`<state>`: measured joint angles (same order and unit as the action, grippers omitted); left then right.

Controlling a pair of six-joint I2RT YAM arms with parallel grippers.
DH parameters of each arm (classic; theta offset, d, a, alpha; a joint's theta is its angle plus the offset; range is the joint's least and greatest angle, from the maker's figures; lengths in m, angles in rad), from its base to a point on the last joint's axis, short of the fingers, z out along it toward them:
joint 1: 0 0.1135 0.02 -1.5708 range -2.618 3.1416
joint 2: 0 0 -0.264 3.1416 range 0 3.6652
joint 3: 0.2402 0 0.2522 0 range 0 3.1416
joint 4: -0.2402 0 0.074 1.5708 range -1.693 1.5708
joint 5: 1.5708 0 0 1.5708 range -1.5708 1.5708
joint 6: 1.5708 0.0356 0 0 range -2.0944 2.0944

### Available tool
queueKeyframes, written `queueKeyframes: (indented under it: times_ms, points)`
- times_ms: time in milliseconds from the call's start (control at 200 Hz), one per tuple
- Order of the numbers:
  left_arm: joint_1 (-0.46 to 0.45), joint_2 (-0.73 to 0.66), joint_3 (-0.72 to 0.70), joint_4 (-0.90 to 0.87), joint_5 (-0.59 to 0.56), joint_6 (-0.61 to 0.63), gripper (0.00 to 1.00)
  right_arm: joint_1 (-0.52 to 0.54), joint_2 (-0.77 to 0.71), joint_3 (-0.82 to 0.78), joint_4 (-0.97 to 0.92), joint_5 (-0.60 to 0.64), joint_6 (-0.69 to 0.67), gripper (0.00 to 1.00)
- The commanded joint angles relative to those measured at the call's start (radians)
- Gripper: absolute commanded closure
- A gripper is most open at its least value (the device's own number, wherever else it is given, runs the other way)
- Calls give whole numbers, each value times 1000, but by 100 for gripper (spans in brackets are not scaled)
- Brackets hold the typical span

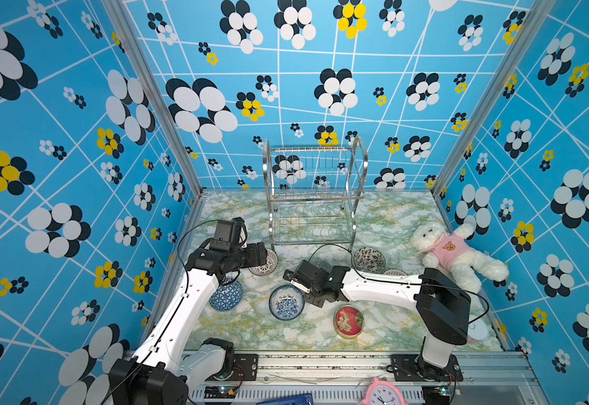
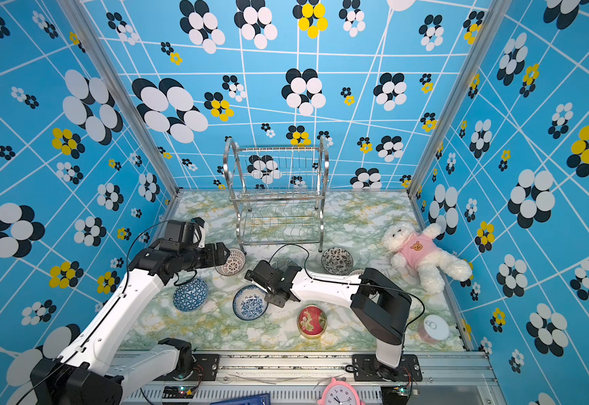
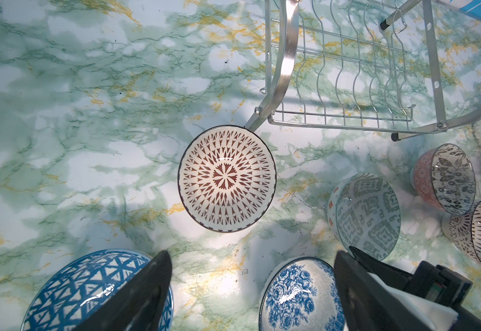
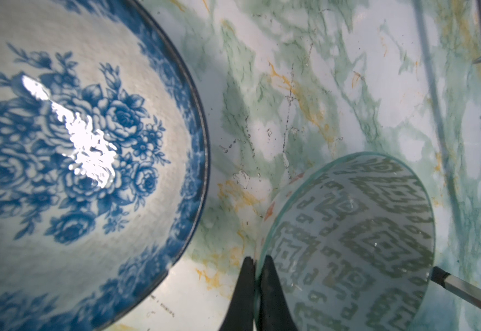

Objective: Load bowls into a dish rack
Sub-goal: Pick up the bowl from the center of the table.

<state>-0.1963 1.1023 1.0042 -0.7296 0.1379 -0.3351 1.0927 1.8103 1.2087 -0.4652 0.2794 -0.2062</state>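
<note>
1. The right gripper (image 4: 257, 259) is pressed together on the rim of the grey bowl (image 4: 353, 235). The rim is pinched between the fingertips, one finger inside the bowl and one outside.
2. The grey bowl is found in front of the rack (image 1: 312, 199), between the floral bowl (image 4: 76, 143) and the leaf bowl (image 3: 448, 177). Whether it is lifted off the table (image 1: 391, 224) cannot be told. In both top views it is mostly hidden behind the right gripper.
3. The left gripper (image 3: 252, 258) is held spread wide above the table. In the left wrist view one finger is seen over the triangle bowl (image 3: 84, 286) and the other beside the floral bowl.
4. The red bowl (image 3: 227, 178) is seen upright on the table ahead of the left gripper, its rim just beside the rack's front left leg.
5. The rayed bowl (image 3: 477, 232) is set just beside the leaf bowl. In both top views it is largely covered by the right arm.
6. The rack is stood upright at the back middle of the table, and all six bowls are found in front of it.
7. A tin (image 1: 348, 321) is laid near the front edge, well apart from the rack, and a toy (image 1: 454, 254) is laid at the right.
</note>
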Motion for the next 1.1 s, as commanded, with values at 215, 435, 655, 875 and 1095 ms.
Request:
queueKeyframes:
  times_ms: [215,435,655,875,1095]
  points:
    - [8,-20,12,-8,7,22,9,1,-50,-14,25,-4,5,100]
    - [7,-27,20,10,17,28,8,-29,-148,-73,87,-22,24,100]
    - [5,-5,74,7,14,40,8,-49,-270,-134,199,-25,49,100]
    - [6,-12,71,29,-3,58,6,-60,-388,-244,448,-9,114,100]
    - [5,-84,-23,128,-18,62,6,-60,-426,-359,856,35,251,100]
